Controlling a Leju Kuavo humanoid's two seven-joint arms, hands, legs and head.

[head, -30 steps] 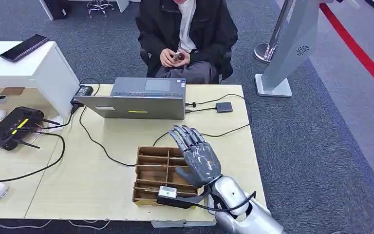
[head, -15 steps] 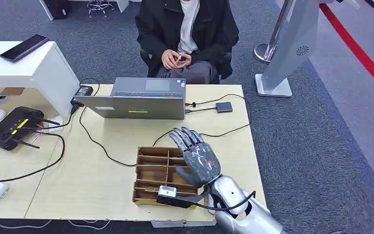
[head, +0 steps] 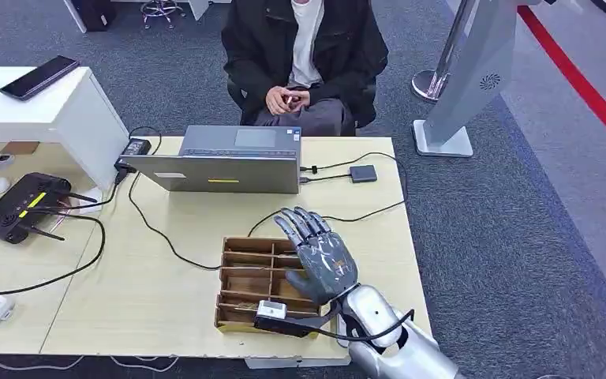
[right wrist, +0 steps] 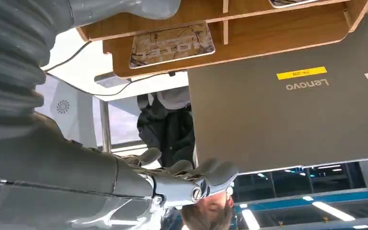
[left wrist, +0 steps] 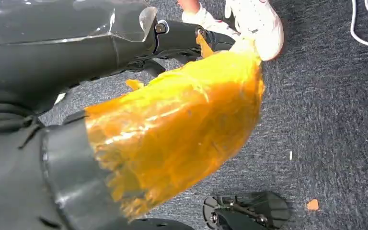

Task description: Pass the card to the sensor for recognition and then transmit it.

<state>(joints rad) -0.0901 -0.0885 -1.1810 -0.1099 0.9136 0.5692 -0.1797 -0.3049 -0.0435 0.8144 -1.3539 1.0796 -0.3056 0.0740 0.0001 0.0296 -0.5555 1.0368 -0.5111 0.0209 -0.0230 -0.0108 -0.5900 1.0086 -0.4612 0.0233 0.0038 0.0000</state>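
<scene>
Across the middle of the head view, your light wooden table (head: 166,292) took up most of the frame, with a seated person (head: 304,55) at top centre, hands clasped in the lap. Just below that person, your grey laptop (head: 225,162) stood open at the table's far edge. Lower centre, you had the brown divided tray (head: 245,272), and your right hand (head: 319,253) hovered over its right side, fingers spread and holding nothing. Near the top of the right wrist view, a card (right wrist: 171,44) stood upright in one tray compartment. You could not tell your left hand's state.
</scene>
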